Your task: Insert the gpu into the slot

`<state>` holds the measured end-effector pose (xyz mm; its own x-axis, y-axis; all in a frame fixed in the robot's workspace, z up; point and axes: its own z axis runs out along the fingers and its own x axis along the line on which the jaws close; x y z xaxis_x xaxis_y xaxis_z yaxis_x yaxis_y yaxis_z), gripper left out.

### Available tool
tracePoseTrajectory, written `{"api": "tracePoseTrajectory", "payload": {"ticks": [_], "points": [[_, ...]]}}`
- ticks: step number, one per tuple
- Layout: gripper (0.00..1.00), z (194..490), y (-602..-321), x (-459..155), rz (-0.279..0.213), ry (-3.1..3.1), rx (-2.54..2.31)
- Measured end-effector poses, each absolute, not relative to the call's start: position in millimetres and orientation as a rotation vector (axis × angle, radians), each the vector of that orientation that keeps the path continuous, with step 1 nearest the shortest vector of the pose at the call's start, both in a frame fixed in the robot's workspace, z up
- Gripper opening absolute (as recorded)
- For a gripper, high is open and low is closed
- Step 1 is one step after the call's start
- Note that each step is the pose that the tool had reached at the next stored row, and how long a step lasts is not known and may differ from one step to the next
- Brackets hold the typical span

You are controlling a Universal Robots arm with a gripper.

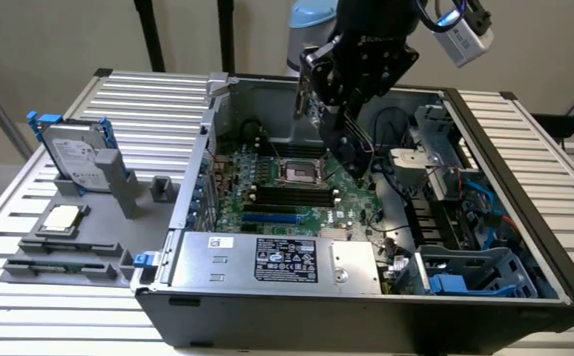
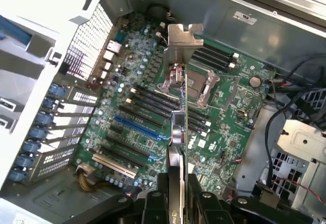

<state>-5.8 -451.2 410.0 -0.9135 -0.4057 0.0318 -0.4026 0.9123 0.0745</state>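
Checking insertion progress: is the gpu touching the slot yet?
Apart. Exterior view shows the gpu hanging in the end effector, well above and aside from the slot.

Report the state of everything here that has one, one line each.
gripper: shut on the gpu.
gpu: held edge-on over the motherboard, not seated.
slot: empty.
computer case: open, lying on its side.
hard drive: standing upright in a grey holder outside the case.
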Motion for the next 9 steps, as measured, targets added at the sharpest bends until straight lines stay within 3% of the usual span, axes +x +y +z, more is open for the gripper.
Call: {"api": "tracePoseTrajectory", "payload": {"ticks": [9], "points": [[0.26,409.4,-451.2,-5.8,-0.095,-2.963,0.885]]}}
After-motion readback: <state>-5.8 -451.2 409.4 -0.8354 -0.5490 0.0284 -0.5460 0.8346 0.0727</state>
